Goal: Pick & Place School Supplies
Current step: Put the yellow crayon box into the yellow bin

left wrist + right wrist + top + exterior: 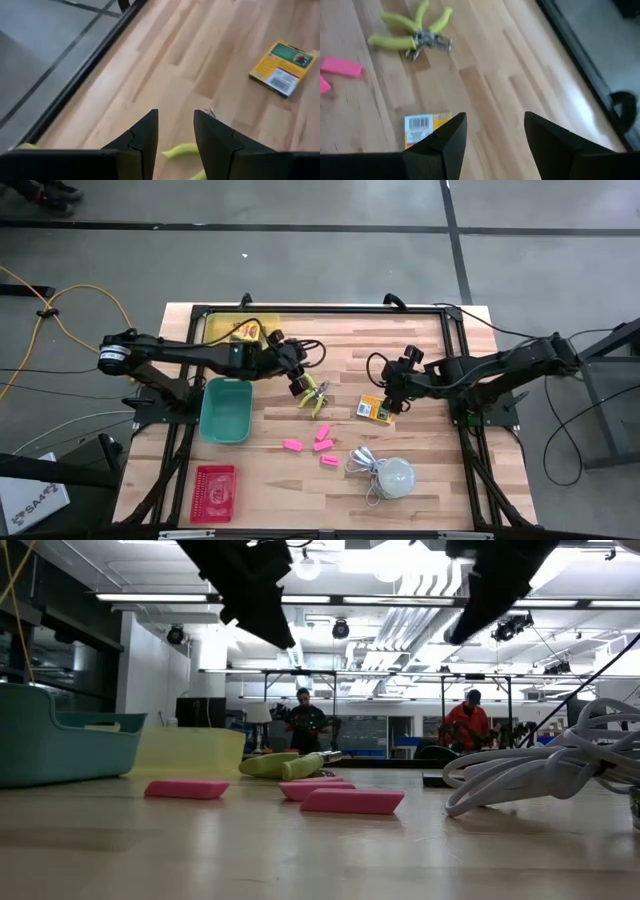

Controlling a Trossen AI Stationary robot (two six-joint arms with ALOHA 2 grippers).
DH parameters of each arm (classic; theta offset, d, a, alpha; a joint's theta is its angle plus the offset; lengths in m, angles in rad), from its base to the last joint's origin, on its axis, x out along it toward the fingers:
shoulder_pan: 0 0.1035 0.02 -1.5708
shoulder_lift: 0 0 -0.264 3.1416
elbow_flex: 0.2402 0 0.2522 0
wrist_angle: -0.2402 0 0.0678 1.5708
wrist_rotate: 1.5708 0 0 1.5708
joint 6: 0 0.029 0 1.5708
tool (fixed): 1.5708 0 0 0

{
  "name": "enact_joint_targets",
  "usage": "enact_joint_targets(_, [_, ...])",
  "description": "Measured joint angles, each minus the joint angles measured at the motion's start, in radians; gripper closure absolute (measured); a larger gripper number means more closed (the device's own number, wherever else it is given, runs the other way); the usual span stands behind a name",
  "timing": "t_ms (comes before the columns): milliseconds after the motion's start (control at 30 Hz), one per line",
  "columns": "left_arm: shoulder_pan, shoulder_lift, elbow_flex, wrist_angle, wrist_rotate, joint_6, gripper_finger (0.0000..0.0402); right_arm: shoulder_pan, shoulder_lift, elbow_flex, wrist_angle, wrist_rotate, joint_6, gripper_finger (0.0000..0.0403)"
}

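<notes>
Overhead look at a wooden table (pixel 420 350). Left gripper (pixel 299 385) at centre frame, just above lime-handled scissors-like tool (pixel 316 396). Right gripper (pixel 392 402) right of centre, beside a yellow-and-green box (pixel 373 409). Teal bin (pixel 225 410) left of centre; red tray (pixel 213 492) lower left; yellow tray (pixel 222 330) upper left. Pink blocks (pixel 323 445) below centre. White dome with cord (pixel 393 476) lower right.

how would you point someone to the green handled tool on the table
Start at the teal bin on the table's left half. Just to its right, under the left gripper, lies the lime-green-handled tool, splayed open. Its neighbours are flat pink blocks and a yellow box.
</notes>
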Motion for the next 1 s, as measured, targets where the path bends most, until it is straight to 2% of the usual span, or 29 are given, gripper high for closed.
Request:
enact_joint_targets(300, [-0.011,0.089,0.000,0.102,0.182,-0.053,0.0285,-0.030,0.000,-0.075,0.023,-0.045,0.064,0.0213])
enact_joint_targets(500, [-0.010,0.162,-0.001,0.175,0.204,-0.053,0.0285,-0.059,0.000,-0.110,0.063,-0.135,0.064,0.0213])
enact_joint_targets(833, [-0.008,0.246,-0.002,0.311,0.379,-0.035,0.0285,-0.150,0.000,-0.212,0.156,-0.331,0.064,0.0213])
enact_joint_targets(1000, [-0.008,0.269,-0.002,0.377,0.413,0.014,0.0285,-0.188,0.000,-0.234,0.156,-0.368,0.098,0.0213])
